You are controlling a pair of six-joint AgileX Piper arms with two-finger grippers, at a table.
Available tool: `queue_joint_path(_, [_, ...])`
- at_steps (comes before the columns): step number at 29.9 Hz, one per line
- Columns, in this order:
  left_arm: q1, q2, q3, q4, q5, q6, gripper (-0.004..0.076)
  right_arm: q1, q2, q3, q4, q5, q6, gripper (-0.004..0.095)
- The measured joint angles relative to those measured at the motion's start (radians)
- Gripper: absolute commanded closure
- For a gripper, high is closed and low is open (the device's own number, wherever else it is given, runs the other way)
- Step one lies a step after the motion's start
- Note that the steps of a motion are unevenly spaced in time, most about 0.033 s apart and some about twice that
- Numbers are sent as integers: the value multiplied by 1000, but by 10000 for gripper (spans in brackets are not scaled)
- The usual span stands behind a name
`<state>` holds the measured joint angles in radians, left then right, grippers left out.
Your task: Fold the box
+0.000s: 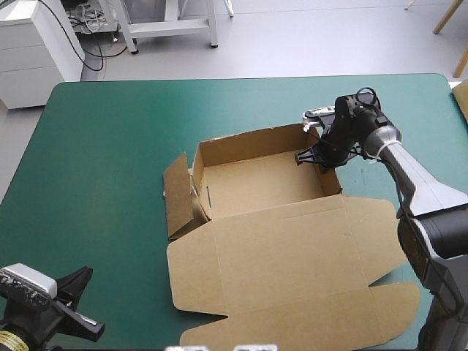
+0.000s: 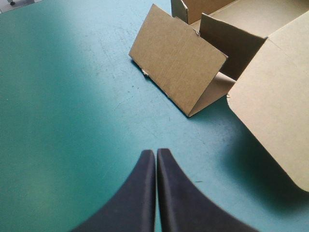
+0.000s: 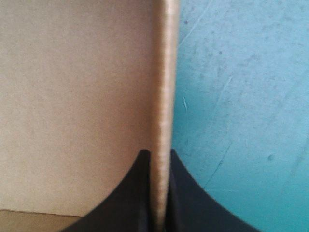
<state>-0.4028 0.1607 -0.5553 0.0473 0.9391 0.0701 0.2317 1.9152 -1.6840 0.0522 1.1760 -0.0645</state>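
The box (image 1: 256,183) is being seen mid-counter (image 1: 102,146) as an open tray, its lid (image 1: 292,256) flat toward the near edge. Its right wall (image 3: 164,72), by the far corner, is being pinched by the right tool (image 3: 159,159), closed down to the board's thickness. The left tool (image 2: 155,153) is being held closed over bare teal-green cover, well apart from the box. The left flap (image 2: 176,60) ahead of it is tilted.

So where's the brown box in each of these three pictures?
High view: the box sits mid-table, tray open, lid flat toward the near edge.
Left wrist view: the box lies ahead of the left gripper, its side flap leaning.
Right wrist view: one box wall stands between the right gripper's fingers.
Shared landmark: the teal-green cover.
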Motion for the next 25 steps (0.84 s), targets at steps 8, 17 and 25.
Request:
queue_joint_path(8, [0, 0, 0, 0, -8, -14, 731, 0, -158, 0, -18, 8, 1, 929])
queue_joint_path(17, [0, 0, 0, -1, -8, -15, 550, 0, -437, 0, -111, 31, 32, 929])
queue_joint_path(25, [0, 0, 0, -8, -32, -20, 230, 0, -598, 0, -174, 49, 65, 929])
